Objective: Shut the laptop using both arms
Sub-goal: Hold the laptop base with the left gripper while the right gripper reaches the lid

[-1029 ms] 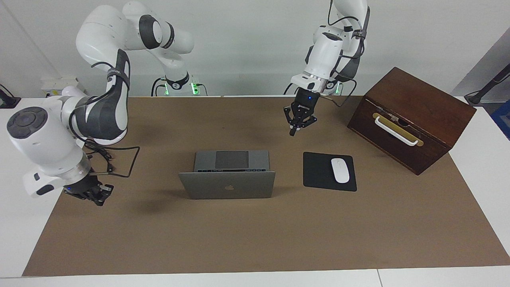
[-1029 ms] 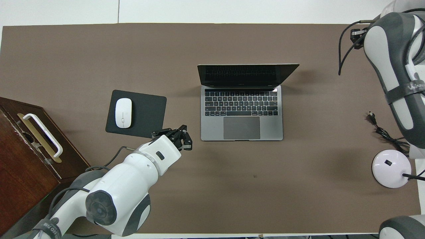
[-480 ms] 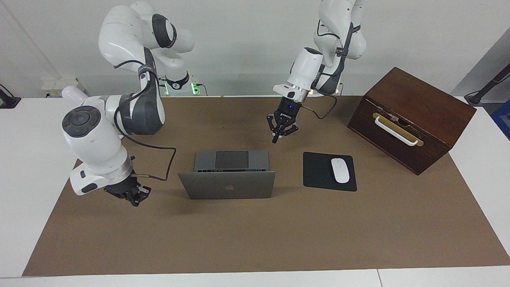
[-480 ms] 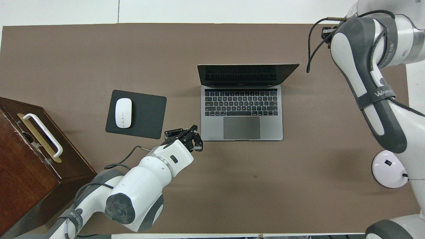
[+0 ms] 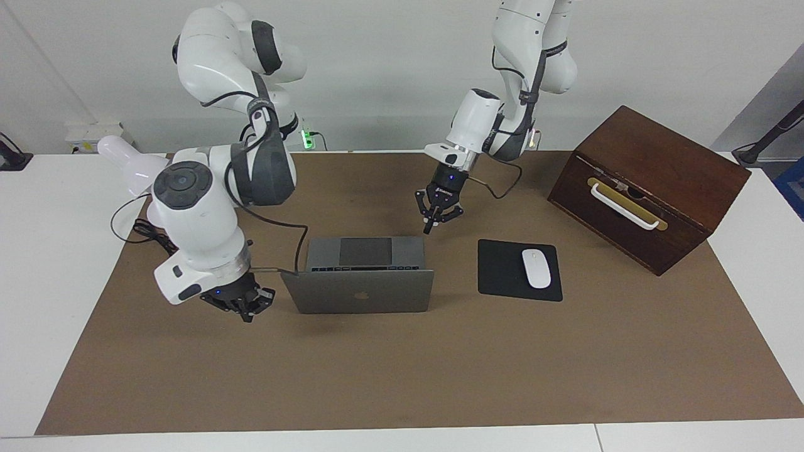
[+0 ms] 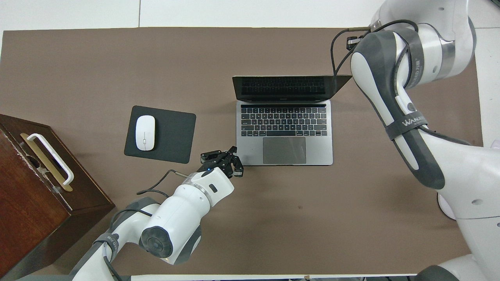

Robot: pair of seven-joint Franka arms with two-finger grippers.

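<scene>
Approach step: laptop [image 5: 359, 276] sitting open mid-mat beside the mouse pad [image 5: 519, 270]; left gripper [image 5: 429, 226] hanging pinched shut over its palm-rest corner; right gripper [image 5: 244, 309] hanging shut beside its lid; next move likely calling for pushing the lid down.

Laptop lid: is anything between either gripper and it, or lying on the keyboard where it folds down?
Nothing visible. The right gripper is beside the laptop lid's edge; the left gripper hangs by the base's corner. Both are shut. The keyboard is bare; the mouse pad lies apart.
</scene>
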